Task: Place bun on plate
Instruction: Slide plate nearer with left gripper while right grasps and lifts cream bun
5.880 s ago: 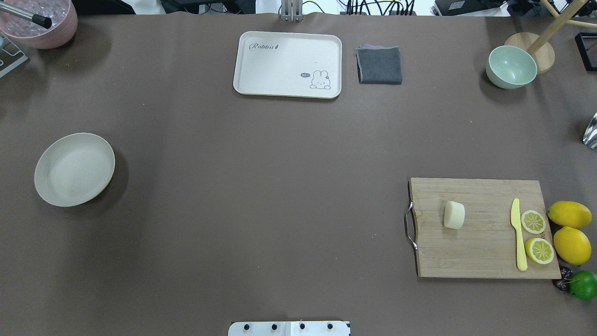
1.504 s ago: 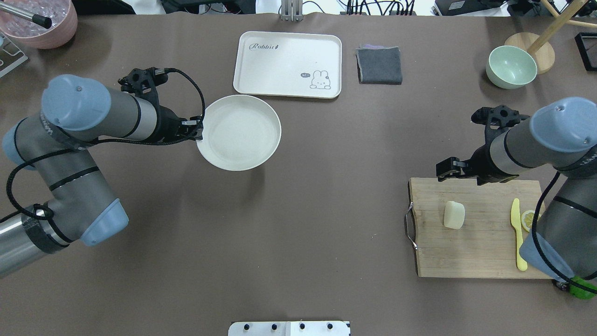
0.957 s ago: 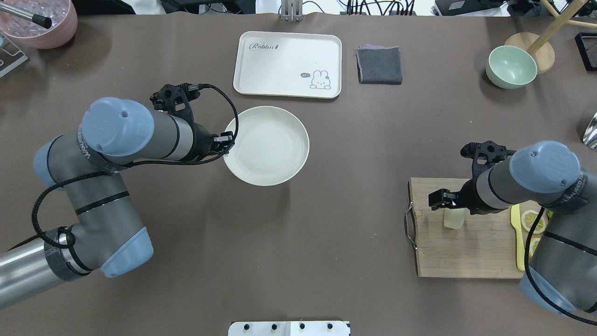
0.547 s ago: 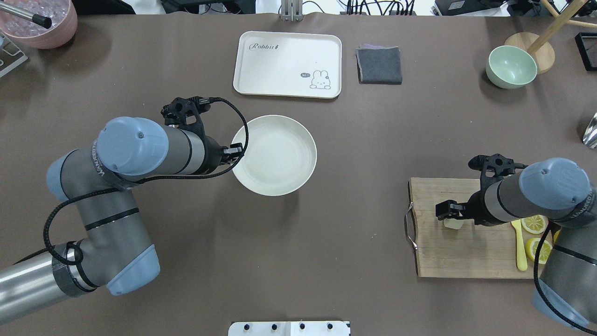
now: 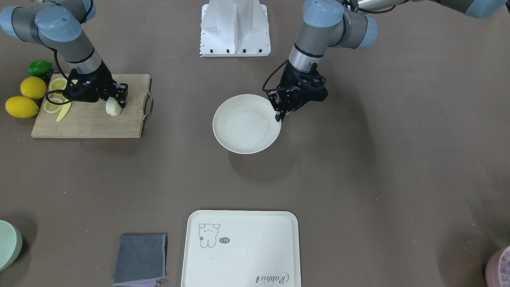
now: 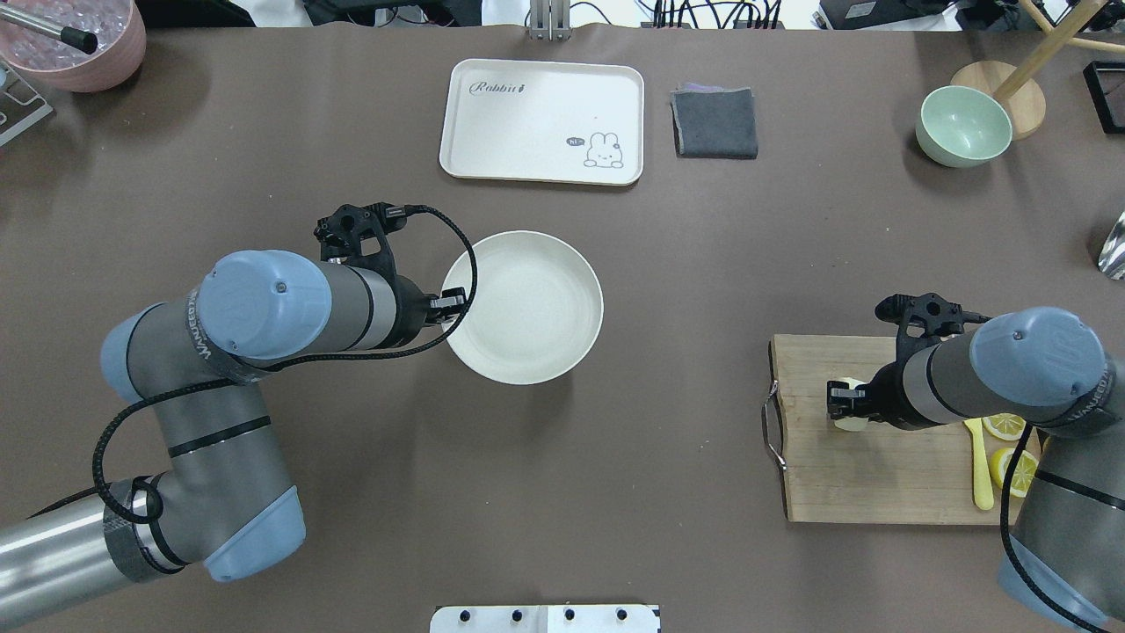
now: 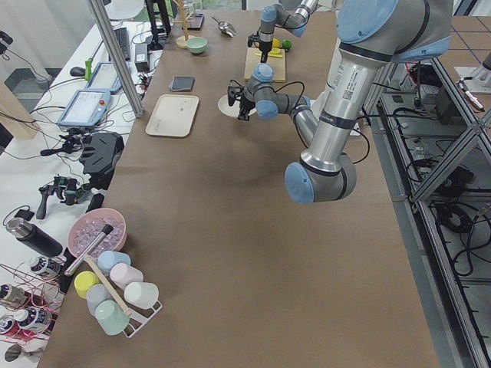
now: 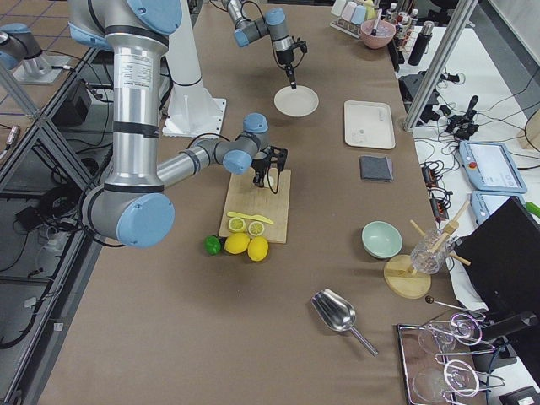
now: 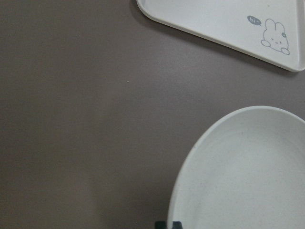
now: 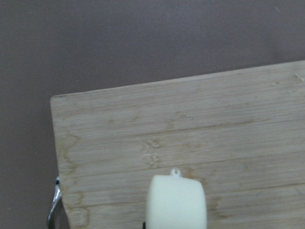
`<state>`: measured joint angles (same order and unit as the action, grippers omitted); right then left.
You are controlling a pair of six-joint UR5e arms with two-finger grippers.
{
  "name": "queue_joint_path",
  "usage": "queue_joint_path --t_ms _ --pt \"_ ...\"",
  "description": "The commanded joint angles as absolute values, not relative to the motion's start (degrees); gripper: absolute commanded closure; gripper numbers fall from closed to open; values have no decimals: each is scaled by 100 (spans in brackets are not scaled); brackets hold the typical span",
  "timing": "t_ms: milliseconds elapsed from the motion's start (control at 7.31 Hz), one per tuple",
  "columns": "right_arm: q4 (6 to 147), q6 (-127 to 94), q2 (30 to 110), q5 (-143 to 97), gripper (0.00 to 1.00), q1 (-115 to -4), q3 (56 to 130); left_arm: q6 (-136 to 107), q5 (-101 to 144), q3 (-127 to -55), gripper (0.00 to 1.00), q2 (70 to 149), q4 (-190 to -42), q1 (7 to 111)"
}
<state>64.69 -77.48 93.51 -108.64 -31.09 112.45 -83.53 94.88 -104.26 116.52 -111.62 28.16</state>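
Note:
The bun (image 6: 849,425) is a pale cream lump lying on the wooden cutting board (image 6: 879,479) at the right. My right gripper (image 6: 844,403) is down over it with a finger at each side, closing on the bun (image 10: 176,202); in the front view the bun (image 5: 112,108) rests on the board. The round off-white plate (image 6: 536,303) hangs a little above the table's middle and casts a shadow below. My left gripper (image 6: 450,308) is shut on its left rim. The left wrist view shows that plate (image 9: 248,171).
A cream tray (image 6: 542,121) and a grey cloth (image 6: 714,123) lie at the far side. A green bowl (image 6: 962,126) stands far right. A yellow knife (image 6: 980,466) and lemon slices (image 6: 1006,426) share the board, with whole lemons (image 5: 22,107) beside it.
My left gripper has carried the plate to the right. The right gripper has come down over the bun and is closing around it.

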Motion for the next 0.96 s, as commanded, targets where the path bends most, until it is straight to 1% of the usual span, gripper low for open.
queue_joint_path --t_ms 0,137,410,547,684,821 --pt "6469 -7752 9343 -10881 100 -3129 11346 -8481 9160 -10433 100 11646 -11162 2489" --pt "6469 -7752 9343 -10872 100 -3146 11364 -8621 8949 -10415 100 11637 -11162 2296" --pt "6547 -7752 9064 -10951 100 -3260 11522 -8918 8144 -10372 100 11645 -11084 1394" --pt "6557 -7752 8896 -10960 100 -3252 11488 -8973 7973 -10319 100 11654 -11074 1171" --pt "6905 -7752 8599 -10969 100 -3261 11513 -8974 7972 -10301 98 11637 -11074 1221" --pt "7543 -7752 8108 -10969 100 -3269 11540 -8921 7998 -10292 2 11619 -11074 1448"
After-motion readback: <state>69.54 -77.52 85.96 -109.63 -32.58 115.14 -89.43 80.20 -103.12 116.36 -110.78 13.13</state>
